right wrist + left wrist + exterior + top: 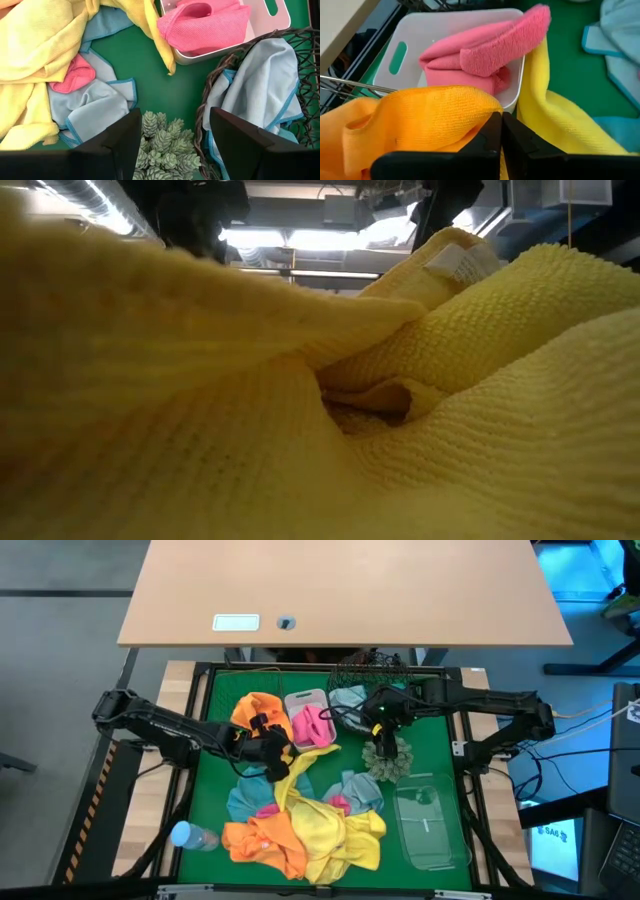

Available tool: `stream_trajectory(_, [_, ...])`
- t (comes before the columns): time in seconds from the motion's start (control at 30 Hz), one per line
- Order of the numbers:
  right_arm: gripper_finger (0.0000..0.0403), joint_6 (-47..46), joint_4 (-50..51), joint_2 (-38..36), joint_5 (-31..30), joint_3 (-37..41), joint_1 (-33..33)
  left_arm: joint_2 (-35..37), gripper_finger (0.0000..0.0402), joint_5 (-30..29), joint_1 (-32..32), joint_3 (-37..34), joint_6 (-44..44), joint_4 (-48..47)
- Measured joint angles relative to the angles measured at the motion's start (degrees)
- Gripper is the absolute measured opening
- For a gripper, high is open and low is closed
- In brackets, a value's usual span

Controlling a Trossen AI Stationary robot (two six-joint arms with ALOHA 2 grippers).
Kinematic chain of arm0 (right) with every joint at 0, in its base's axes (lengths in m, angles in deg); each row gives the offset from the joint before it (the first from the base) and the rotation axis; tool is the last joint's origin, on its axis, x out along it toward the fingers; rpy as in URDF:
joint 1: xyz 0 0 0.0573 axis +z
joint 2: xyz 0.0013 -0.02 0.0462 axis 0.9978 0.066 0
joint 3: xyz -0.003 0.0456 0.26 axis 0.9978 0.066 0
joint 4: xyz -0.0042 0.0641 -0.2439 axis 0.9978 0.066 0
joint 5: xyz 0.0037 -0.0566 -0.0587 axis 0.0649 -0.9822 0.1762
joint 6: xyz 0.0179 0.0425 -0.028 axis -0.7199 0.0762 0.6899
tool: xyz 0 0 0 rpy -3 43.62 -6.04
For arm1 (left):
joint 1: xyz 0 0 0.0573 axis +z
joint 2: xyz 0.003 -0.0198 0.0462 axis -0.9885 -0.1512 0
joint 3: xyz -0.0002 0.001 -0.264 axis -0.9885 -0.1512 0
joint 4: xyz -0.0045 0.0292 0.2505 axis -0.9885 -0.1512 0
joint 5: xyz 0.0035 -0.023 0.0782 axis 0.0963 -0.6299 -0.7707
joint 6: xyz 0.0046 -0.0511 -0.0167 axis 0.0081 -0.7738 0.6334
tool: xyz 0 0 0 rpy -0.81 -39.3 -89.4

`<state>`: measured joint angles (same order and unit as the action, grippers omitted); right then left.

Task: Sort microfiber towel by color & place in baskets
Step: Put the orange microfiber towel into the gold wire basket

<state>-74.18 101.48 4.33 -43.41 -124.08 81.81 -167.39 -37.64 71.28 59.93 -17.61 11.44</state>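
My left gripper [272,748] [501,125] is shut, its tips between an orange towel [420,112] and a yellow towel [542,110]. The orange towel lies on the dark wire basket [347,86]. Pink towels [485,52] fill the white tub [415,30]; the yellow towel's corner leans on the tub's side. A light blue towel [265,80] lies in the round black basket [212,95]. My right gripper [383,743] [172,145] is open, above the spiky plant. Mixed towels [310,825] are piled at the near side. My left gripper's shut fingertips stand against the orange towel's near edge [479,122], slanting down from the table's left. I cannot tell whether any cloth is caught between them.
The spiky plant [165,145] stands beside the round basket. A clear tray [430,825] lies at the near right, and a bottle with a blue cap [190,837] at the near left. In the low view a yellow towel [320,400] blocks almost everything.
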Motion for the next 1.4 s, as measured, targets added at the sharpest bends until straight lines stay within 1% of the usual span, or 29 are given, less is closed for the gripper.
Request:
stream_trajectory(0.13, [0.0232, 0.0, 0.02, 0.0, 0.01, 0.0, 0.0, 2.3, 0.0001, -0.28, 0.0, 1.06, -0.09, -0.63])
stream_trajectory(0.33, [0.0232, -0.28, 0.02, 0.0, 0.02, 0.0, 0.01, 8.34, 0.0001, -0.62, 0.81, 2.22, -0.07, -1.73])
stream_trajectory(0.43, [0.0232, -0.31, 0.04, 0.0, 0.03, 0.0, 0.02, 11.62, 0.0, -0.82, 1.85, 2.23, -0.99, -6.27])
stream_trajectory(0.6, [0.0232, -0.44, 0.04, 0.0, 1.42, 0.0, 0.04, 15.95, 0.0, -3.09, 5.03, 2.23, -6.5, -17.61])
stream_trajectory(0.77, [0.0232, -0.53, -0.93, 0.0, 1.57, 0.0, 0.04, 16.34, 0.0, -3.45, 8.35, 2.23, -10.83, -28.23])
stream_trajectory(0.93, [0.0232, -3.28, -4.05, 0.01, 2.33, -0.02, 0.04, 15.84, 0.0, -3.42, 10.2, 0.61, -10.41, -29.12])
stream_trajectory(1.03, [0.0232, -3.41, -4.82, 0.02, 5.4, -0.02, 0.04, 15.63, 0.0, -3.4, 11.11, -0.41, -10.38, -29.27])
stream_trajectory(1.13, [0.0232, -3.45, -4.84, 0.02, 8.53, -0.02, 0.04, 15.7, 0.0002, -1.93, 11.71, -0.59, -10.36, -29.12])
stream_trajectory(1.23, [0.0232, -3.44, -4.87, 0.02, 9.86, -0.02, 0.75, 15.64, 0.0022, -0.97, 12.04, -0.63, -10.34, -29.08])
stream_trajectory(1.4, [0.0232, -3.43, -4.9, 0.04, 9.44, -0.02, 2.98, 15.64, 0.0081, -0.71, 12.0, -0.63, -10.39, -28.83])
